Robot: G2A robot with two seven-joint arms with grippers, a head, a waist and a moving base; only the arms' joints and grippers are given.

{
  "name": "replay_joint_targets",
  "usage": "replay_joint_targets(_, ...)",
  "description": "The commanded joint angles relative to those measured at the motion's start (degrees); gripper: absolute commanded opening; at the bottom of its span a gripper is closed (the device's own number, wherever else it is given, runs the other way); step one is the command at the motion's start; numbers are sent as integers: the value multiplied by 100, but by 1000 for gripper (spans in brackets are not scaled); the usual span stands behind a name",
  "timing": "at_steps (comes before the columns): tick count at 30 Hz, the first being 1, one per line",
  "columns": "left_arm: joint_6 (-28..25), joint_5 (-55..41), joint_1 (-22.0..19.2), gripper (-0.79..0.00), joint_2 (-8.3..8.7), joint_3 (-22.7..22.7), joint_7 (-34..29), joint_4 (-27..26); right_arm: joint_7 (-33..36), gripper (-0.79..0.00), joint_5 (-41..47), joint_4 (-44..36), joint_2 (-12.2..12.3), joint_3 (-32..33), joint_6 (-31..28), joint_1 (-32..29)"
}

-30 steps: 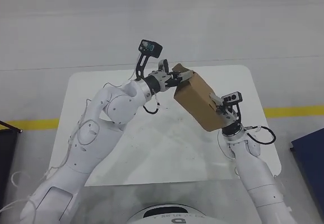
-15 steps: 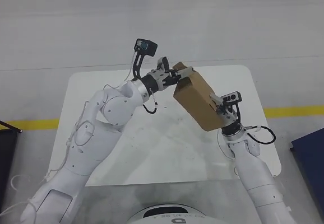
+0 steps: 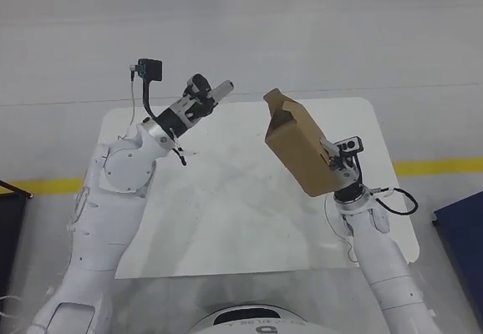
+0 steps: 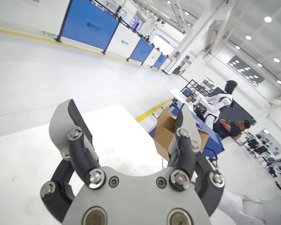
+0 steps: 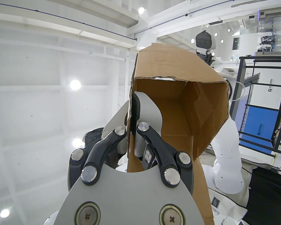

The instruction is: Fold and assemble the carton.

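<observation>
The right pincer [image 5: 131,111] is clamped on one wall of the carton [image 5: 178,94] at its open end, with one finger inside and the other outside. From that grip the carton's long axis slants up and away from the robot. The whole carton is carried in the air above the worktop [image 3: 225,217] and rests on nothing.

The left pincer [image 3: 212,90] has its fingers apart and holds nothing. It sits well apart from the carton's free upper end, on the side away from the gripping arm. The right arm is therefore the one at the carton. As I judge it, any folding of the free end calls for the left arm to cross that gap and meet the end square to the long axis.

The right wrist view looks straight into the carton's hollow, showing the inner walls, a ragged upper edge and the finger behind the wall. The top view gives the outside only: the slant, a peaked flap at the upper end and the gap to the open pincer. The left wrist view confirms the spread fingers, with bare worktop between them.
</observation>
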Motion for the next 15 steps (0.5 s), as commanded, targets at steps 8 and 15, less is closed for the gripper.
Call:
replay_joint_targets(8,-1358,-347,-906,0,-204,1003,225,1634,-126,-785,-57,-265,4,2,144,-145)
replay_joint_targets(15,-1817,-1016,-1467,0,-400,1549,303,2399,-39,-785,2,-403,19,102,231,-276)
